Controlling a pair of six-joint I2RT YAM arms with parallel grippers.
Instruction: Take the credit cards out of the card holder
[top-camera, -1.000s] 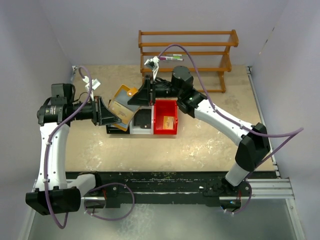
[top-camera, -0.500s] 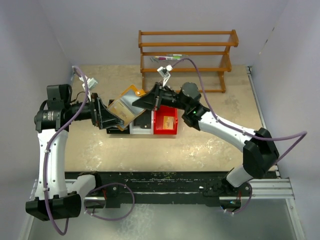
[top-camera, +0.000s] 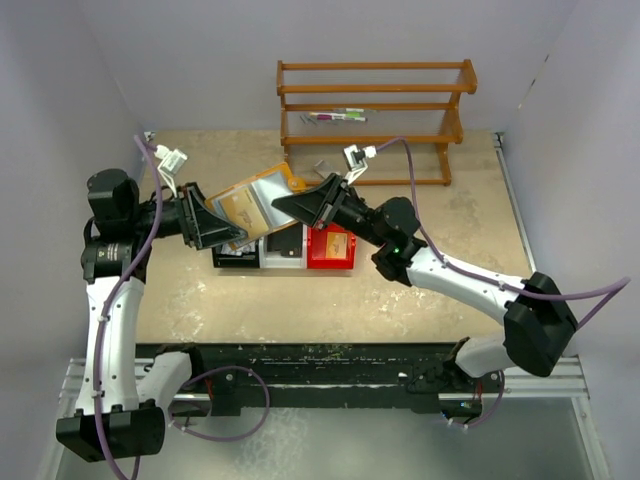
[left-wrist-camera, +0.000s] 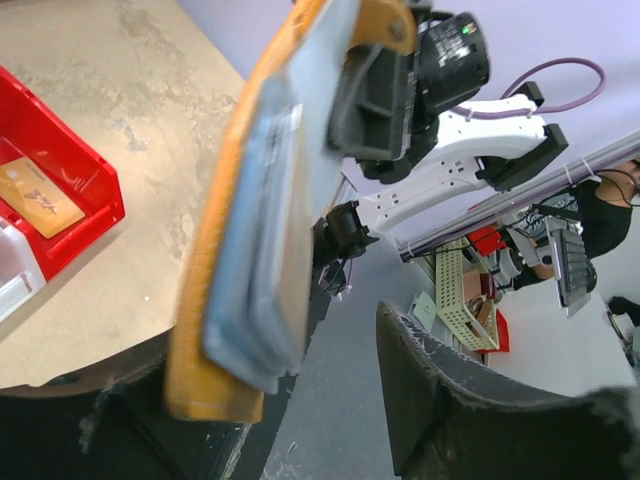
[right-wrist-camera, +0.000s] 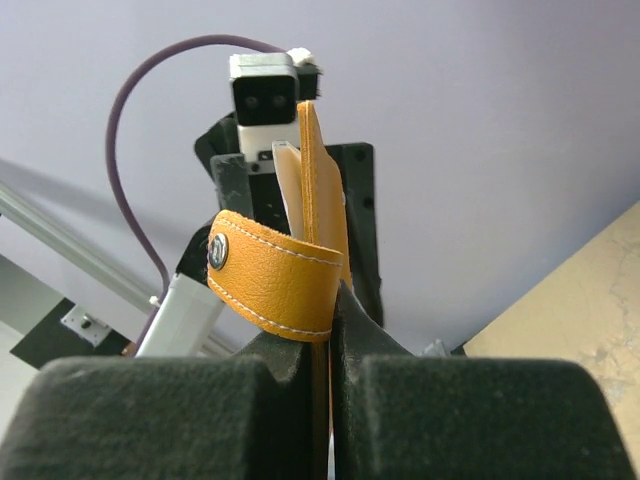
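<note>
Reaching inward, both arms meet above the bins (top-camera: 283, 262). The right gripper (top-camera: 292, 207) clamps the card holder (top-camera: 252, 203) by its strap edge, holding it aloft. The left gripper (top-camera: 222, 228), jaws apart, straddles its other edge.

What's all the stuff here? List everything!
card holder: one, tan-orange, held up in the air
black bin: one, black, row's left end
white bin: one, white, middle
red bin: one, red, right
card: one, tan, in the red bin
rack: one, brown wood, back of table
thin stick: one, pink-green, on rack
table: one, beige, under everything
arms: two, white-black, either side
left hand: one, black, open at card holder's corner
right hand: one, black, shut on the card holder
</note>
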